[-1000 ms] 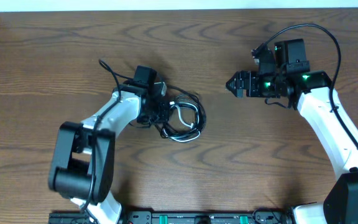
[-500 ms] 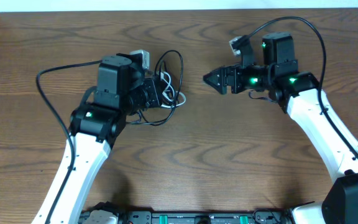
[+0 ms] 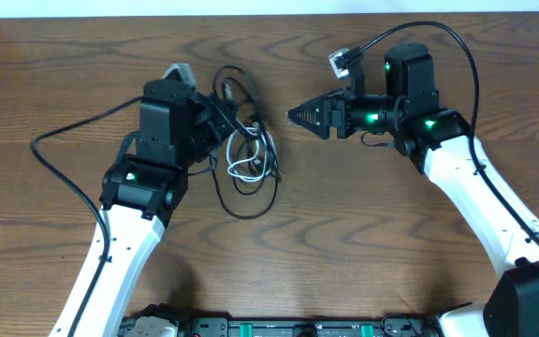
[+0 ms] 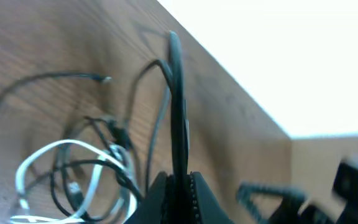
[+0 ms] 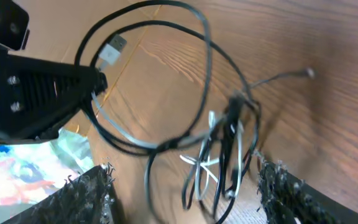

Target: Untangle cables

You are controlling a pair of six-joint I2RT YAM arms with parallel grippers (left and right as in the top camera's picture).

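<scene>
**Desk:** Where are the cables right now?

**Me:** On my overhead feed the cables hang in one tangle above the worktop, a little toward 11 o'clock from its middle. One black loop trails out toward 6 o'clock, and another arches at 12 o'clock of the heap.

**Desk:** And your left pincer?

**Me:** My left pincer is clamped tight on a black cable. On its wrist camera that strand rises straight out from between the closed jaws. The pincer sits at the 10 o'clock edge of the tangle. Past it I see the white cable curled in a loop among thin black strands hanging above the wood.

**Desk:** The right side?

**Me:** My right pincer is at 3 o'clock of the tangle, pointing toward 9 o'clock, near it but apart. Its jaws stand wide with nothing gripped, and on its wrist camera the two fingers frame the cables from a distance
</scene>
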